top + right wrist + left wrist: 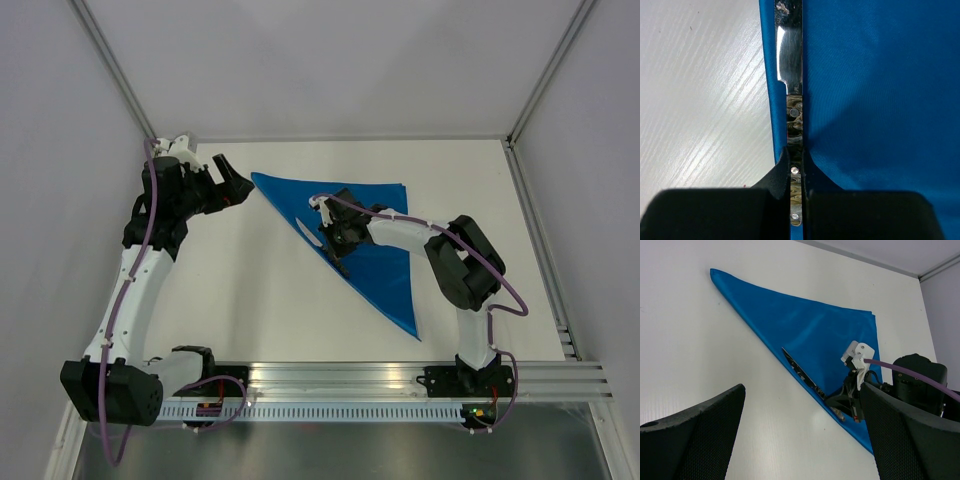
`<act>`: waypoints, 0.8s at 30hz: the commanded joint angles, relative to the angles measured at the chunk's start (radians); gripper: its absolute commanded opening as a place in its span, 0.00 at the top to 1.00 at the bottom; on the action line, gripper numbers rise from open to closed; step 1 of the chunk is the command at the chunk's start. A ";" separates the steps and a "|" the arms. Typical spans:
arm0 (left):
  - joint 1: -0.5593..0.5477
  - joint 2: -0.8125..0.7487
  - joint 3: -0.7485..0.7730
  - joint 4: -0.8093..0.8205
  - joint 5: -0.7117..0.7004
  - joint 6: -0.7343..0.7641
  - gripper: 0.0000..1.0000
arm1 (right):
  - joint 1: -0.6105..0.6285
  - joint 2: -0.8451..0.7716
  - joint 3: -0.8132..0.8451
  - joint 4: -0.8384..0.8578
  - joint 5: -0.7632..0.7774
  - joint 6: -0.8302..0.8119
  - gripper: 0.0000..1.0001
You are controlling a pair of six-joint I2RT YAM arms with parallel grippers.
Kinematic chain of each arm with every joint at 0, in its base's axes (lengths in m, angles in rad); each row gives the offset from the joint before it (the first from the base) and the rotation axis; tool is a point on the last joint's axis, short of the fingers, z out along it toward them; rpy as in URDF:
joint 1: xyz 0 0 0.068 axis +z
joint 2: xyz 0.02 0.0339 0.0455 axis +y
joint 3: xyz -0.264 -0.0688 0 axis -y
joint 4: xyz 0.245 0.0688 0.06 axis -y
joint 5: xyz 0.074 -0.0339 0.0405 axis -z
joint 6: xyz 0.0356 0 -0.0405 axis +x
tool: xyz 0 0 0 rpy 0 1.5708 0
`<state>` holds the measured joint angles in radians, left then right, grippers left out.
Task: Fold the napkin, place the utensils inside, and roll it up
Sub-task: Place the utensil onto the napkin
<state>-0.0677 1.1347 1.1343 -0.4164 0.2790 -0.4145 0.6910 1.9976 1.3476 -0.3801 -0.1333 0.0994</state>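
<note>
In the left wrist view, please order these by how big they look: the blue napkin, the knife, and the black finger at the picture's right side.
Largest: napkin, covering the widest area.
Second: that finger of the left gripper, though it sits next to the lens, so its rank is unsure.
Smallest: knife, slim.
</note>
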 commanded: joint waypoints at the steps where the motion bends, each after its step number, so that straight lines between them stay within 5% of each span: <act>1: -0.001 0.002 0.038 0.016 -0.011 0.000 0.00 | 0.001 0.017 0.038 -0.019 0.011 -0.004 0.99; 8: 0.000 0.008 0.041 0.019 -0.009 0.002 0.00 | 0.001 0.012 0.044 -0.026 0.008 -0.006 0.91; 17: -0.001 0.011 0.048 0.018 -0.006 0.008 0.00 | 0.001 -0.014 0.062 -0.052 -0.009 -0.006 0.59; 24: -0.023 0.017 0.067 0.030 0.048 0.039 0.00 | -0.017 -0.072 0.117 -0.115 -0.032 -0.013 0.57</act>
<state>-0.0696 1.1481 1.1511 -0.4164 0.2890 -0.4133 0.6888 1.9965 1.3952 -0.4408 -0.1574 0.0822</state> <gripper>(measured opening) 0.994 0.429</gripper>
